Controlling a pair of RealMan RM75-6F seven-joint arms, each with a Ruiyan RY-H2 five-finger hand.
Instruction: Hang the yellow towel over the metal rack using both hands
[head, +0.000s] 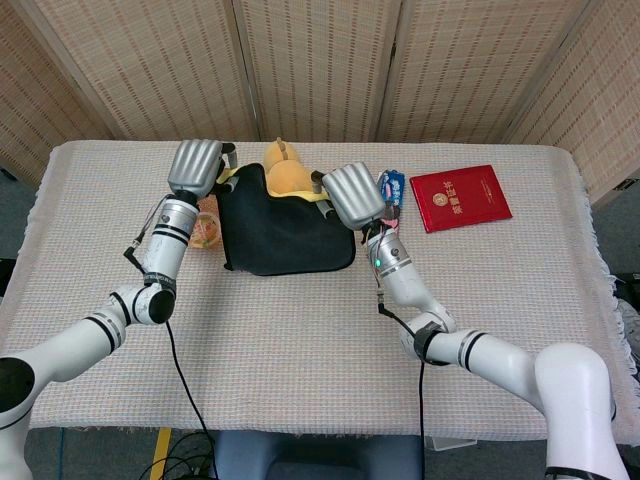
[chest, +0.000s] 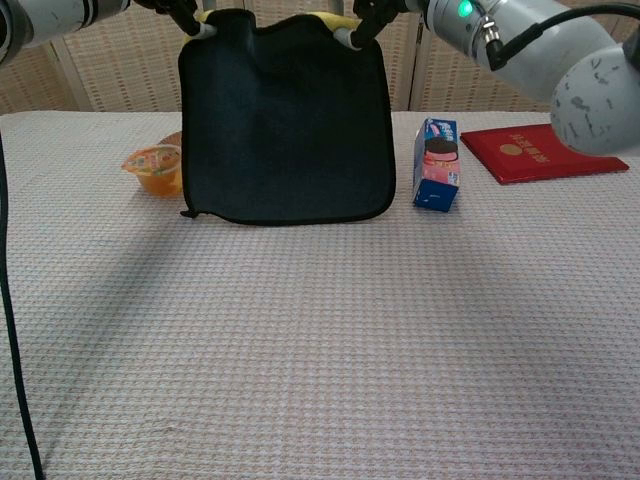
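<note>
Hanging between the two hands is the towel (chest: 285, 120), spread out flat like a curtain; from the near side it reads black, with yellow showing only along its top edge. The left hand (head: 195, 166) pinches the towel's top left corner, and the right hand (head: 352, 195) pinches the top right corner, fingers closed on the cloth. In the chest view the fingertips (chest: 345, 38) of each hand and parts of both arms show at the top of the frame. The towel's bottom hem sits just at the woven tablecloth (chest: 320, 340), whether touching it I cannot tell.

Behind the sheet, off its left edge, an orange jelly cup (chest: 155, 168) stands on the table, only its right edge hidden by the cloth, with a brown round mat just beyond it, mostly covered. Just right of the towel stands an upright blue Oreo box (chest: 436, 165), close to the hem but apart from it. Farther right lies a flat red booklet (chest: 544, 151) with gold lettering. A wicker folding screen (head: 320, 65) closes off the far side of the table. A metal rack I cannot pick out; the hanging towel blocks whatever stands behind it.
</note>
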